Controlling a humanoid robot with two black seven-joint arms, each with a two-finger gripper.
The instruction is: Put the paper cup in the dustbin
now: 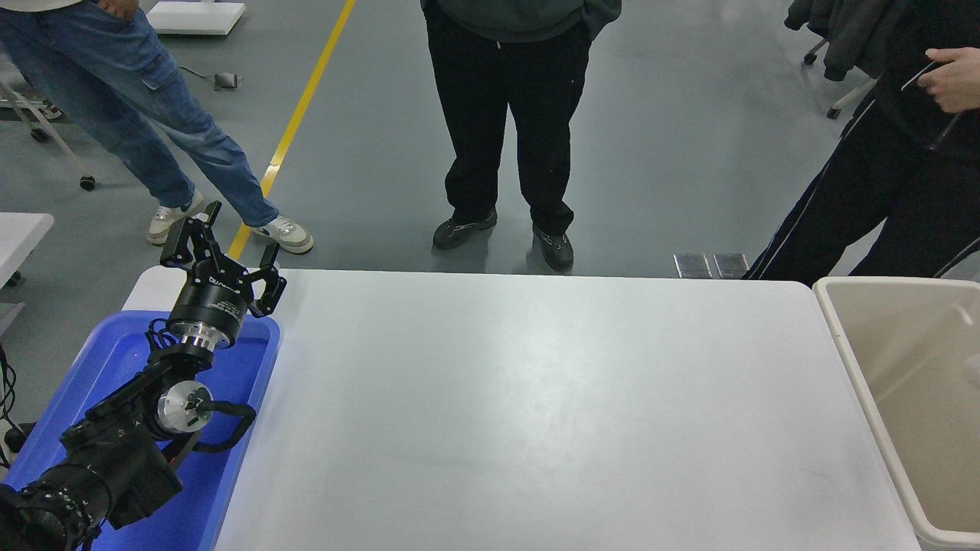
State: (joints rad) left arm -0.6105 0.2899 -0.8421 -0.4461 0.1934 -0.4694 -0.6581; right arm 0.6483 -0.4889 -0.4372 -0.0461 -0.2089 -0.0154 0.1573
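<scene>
Dustbin [857, 360] at table's right; left gripper [226, 245], fingers wide, over blue bin [256, 383]

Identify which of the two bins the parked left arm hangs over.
The blue bin at the table's left end; the beige dustbin stands at the right end.

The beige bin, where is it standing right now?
In the head view the beige bin stands at the right end of the white table, its rim against the table's edge, running out of the picture at the right and bottom.
</scene>
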